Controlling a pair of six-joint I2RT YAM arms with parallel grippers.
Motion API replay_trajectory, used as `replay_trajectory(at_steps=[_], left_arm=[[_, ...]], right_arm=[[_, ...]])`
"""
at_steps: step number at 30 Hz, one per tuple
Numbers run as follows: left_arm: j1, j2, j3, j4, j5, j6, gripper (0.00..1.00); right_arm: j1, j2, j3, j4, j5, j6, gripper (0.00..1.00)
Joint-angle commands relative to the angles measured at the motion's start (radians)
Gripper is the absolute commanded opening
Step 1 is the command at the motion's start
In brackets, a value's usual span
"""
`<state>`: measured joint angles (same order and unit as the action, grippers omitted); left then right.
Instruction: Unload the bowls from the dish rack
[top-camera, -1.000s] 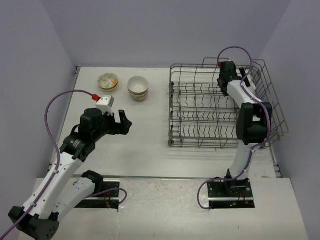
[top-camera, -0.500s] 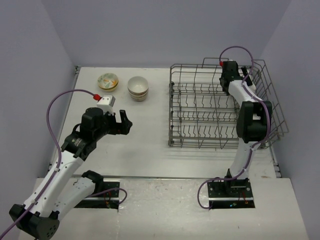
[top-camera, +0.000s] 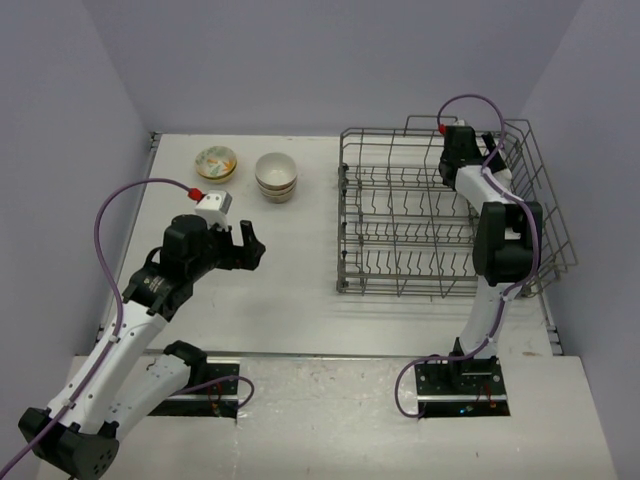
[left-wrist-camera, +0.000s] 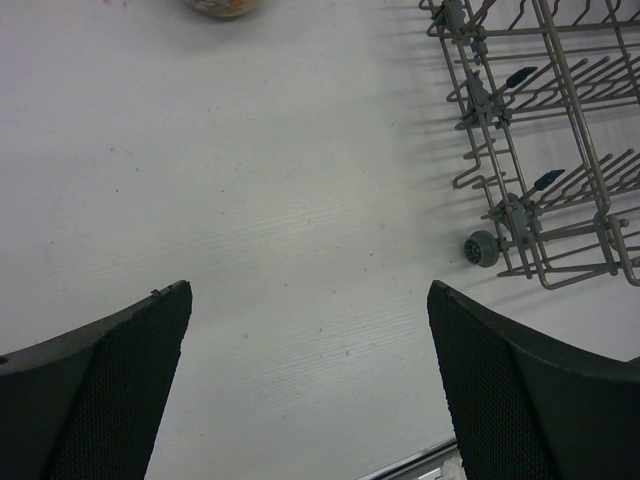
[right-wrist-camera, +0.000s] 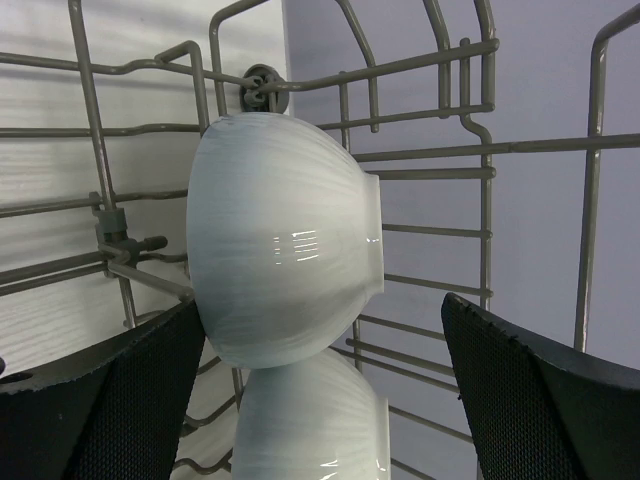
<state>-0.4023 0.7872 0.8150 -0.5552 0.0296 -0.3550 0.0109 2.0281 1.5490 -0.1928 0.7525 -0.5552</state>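
Right wrist: we line right gripper (right-wrist-camera: 322, 302), jaws apart, on white bowl (right-wrist-camera: 285, 235) at far edge of dish rack (right-wrist-camera: 420, 152); left gripper (left-wrist-camera: 308, 288) likewise apart.

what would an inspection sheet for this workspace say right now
surface: white table, no spills seen
job's things: dish rack on the right; two white bowls on their sides inside it; floral bowl and white bowl stack out on the table
clutter: nothing seen
claws: left claw open, empty, above the table; right claw open inside the rack, facing a bowl
cables: purple cables looped on each arm
surroundings: plain walls
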Motion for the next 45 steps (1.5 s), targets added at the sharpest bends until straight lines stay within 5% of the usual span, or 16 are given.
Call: replay_trajectory(at_steps=[1,23,38,45], left_arm=[[-0.009,0.001,0.004,0.041,0.018,0.022,1.00],[-0.026,-0.003,0.003,0.043,0.024,0.024,1.00],[-0.032,-0.005,0.000,0.046,0.035,0.027,1.00],[-0.036,-0.005,0.000,0.048,0.041,0.027,1.00]], right_arm=[[-0.006,-0.020,-0.009,0.078,0.051,-0.031,0.98],[-0.049,-0.017,-0.050,0.174,0.082,-0.078,0.87],[-0.052,0.011,-0.079,0.289,0.111,-0.143,0.51],[-0.048,-0.003,-0.115,0.415,0.146,-0.209,0.48]])
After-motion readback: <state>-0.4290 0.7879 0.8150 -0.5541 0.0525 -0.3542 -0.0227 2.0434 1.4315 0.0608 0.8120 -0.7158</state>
